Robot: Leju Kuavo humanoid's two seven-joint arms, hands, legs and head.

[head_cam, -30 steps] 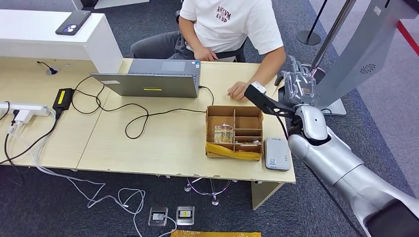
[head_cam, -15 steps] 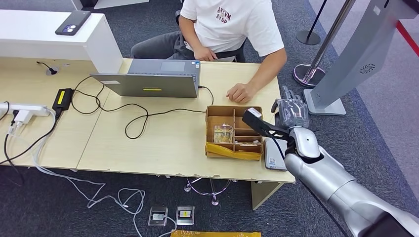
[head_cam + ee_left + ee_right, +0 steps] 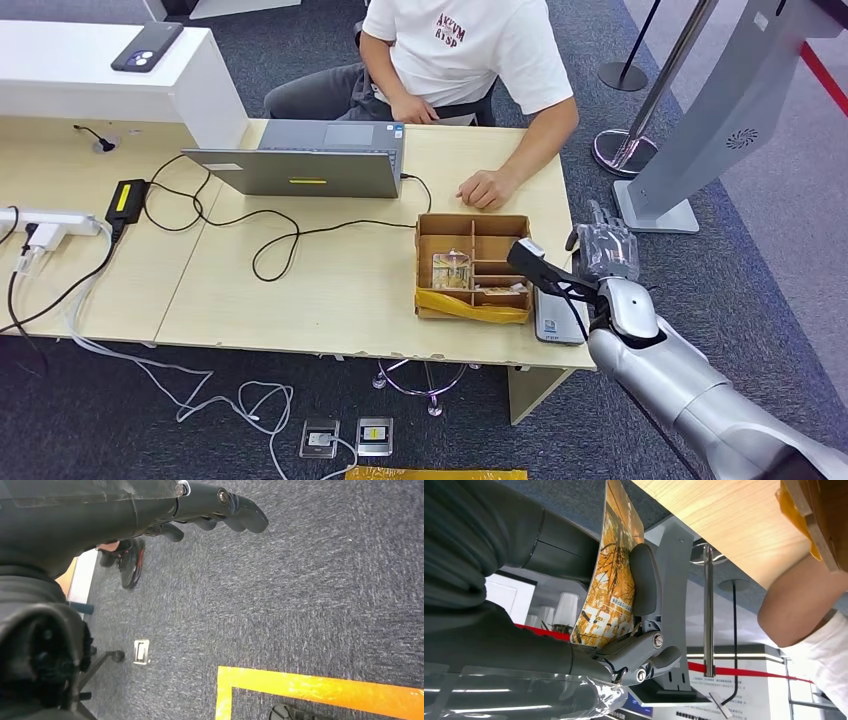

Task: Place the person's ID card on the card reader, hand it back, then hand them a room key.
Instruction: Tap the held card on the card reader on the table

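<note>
Card (image 3: pixel 611 587) with orange print is pinched in our right hand (image 3: pixel 604 250), just beside the table edge and near the card reader (image 3: pixel 553 322), so we judge the reading step is not yet done. Our left hand (image 3: pixel 200 505) hangs over the carpet, fingers loose, holding nothing; the hand-back and the room key remain.

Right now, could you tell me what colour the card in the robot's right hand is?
Orange-yellow, printed with a picture and white lettering; the card shows best in the right wrist view.
</note>
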